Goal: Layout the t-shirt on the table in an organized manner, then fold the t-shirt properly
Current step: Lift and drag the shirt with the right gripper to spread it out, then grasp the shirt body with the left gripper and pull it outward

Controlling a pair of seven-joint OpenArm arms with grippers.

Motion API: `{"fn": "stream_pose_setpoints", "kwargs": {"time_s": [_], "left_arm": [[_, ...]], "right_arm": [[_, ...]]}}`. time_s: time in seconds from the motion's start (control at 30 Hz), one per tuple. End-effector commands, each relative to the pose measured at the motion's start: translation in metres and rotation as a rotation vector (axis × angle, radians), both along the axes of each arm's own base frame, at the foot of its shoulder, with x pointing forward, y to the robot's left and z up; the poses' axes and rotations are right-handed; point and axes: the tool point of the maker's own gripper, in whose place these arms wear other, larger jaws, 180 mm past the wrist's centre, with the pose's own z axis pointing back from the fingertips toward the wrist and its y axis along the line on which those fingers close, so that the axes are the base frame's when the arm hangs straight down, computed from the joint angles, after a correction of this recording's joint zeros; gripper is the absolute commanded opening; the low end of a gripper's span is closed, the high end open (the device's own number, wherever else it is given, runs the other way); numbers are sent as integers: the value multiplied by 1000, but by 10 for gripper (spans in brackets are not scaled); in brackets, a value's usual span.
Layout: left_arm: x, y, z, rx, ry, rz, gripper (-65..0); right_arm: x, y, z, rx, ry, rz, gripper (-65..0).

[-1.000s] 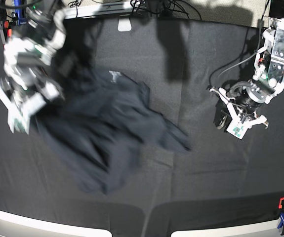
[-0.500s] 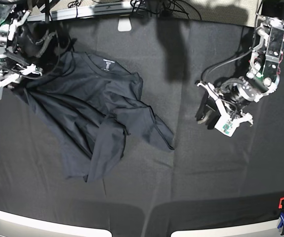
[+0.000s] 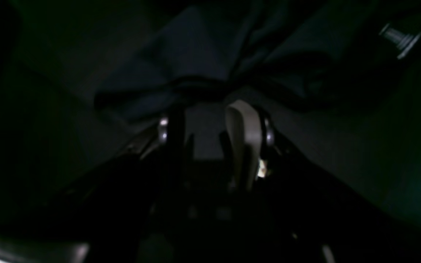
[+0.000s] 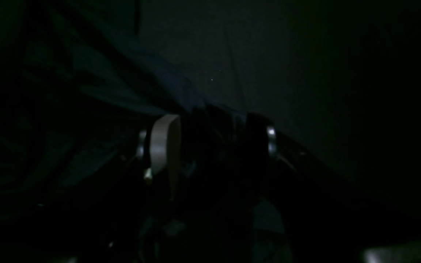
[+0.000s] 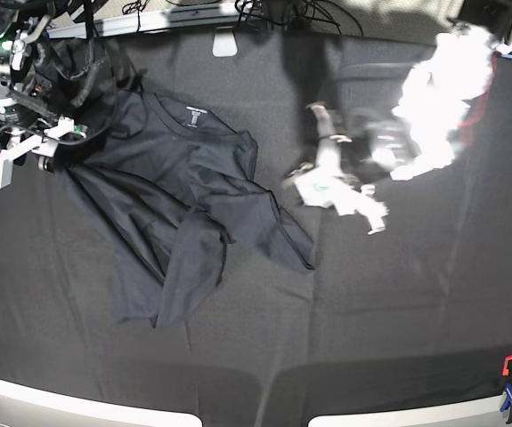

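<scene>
Swinging in from its own side, the left gripper (image 5: 331, 178) has crossed toward the middle of the table (image 5: 398, 302) since half a second ago, and it shows only as a bright blur in the base view. Its wrist camera shows the jaws standing apart with nothing between them, pointing at a dark edge of the t-shirt (image 5: 184, 205) just ahead. On the far side, the right gripper (image 5: 11, 151) sits at the shirt's sleeve edge, having barely shifted; its own dim camera shows the two fingers parted and no cloth clearly pinched, so it looks released. Between the arms, the t-shirt lies crumpled on the black table, collar and white label (image 5: 193, 114) toward the back, one sleeve trailing toward the centre, the hem bunched in folds. Laying the shirt out flat appears to be the step in hand, and folding has not begun. Next, each gripper probably needs to take an opposite edge and draw the cloth smooth.
</scene>
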Motion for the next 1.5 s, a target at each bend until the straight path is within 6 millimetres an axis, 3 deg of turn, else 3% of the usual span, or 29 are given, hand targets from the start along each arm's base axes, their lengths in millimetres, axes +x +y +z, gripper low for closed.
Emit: {"fn": "stream_pose_setpoints", "kwargs": {"time_s": [0.0, 0.3, 0.47, 0.57, 0.77, 1.0, 1.17, 1.27, 1.47], "left_arm": [[14, -2, 18, -1, -79, 11, -443], [9, -59, 25, 103, -174, -106, -443], [-3, -95, 36, 35, -174, -143, -443], [4, -105, 31, 39, -164, -133, -443], [32, -99, -17, 161, -99, -77, -443], [43, -83, -55, 283, -55, -57, -443], [66, -72, -44, 300, -132, 31, -474], [73, -71, -37, 300, -150, 35, -650], [84, -62, -32, 321, -159, 99, -650]], "right_arm": [[5, -1, 11, -24, -40, 13, -368], [4, 0, 10, -20, -35, 12, -368], [4, 0, 10, -19, -34, 12, -368], [3, 0, 8, -17, -22, 10, -368], [1, 0, 7, -14, -11, 9, -368], [2, 0, 8, -18, -17, 13, -368], [3, 0, 9, -20, -25, 14, -368], [3, 0, 9, -20, -24, 14, -368], [3, 0, 9, -20, -27, 15, -368]]}}
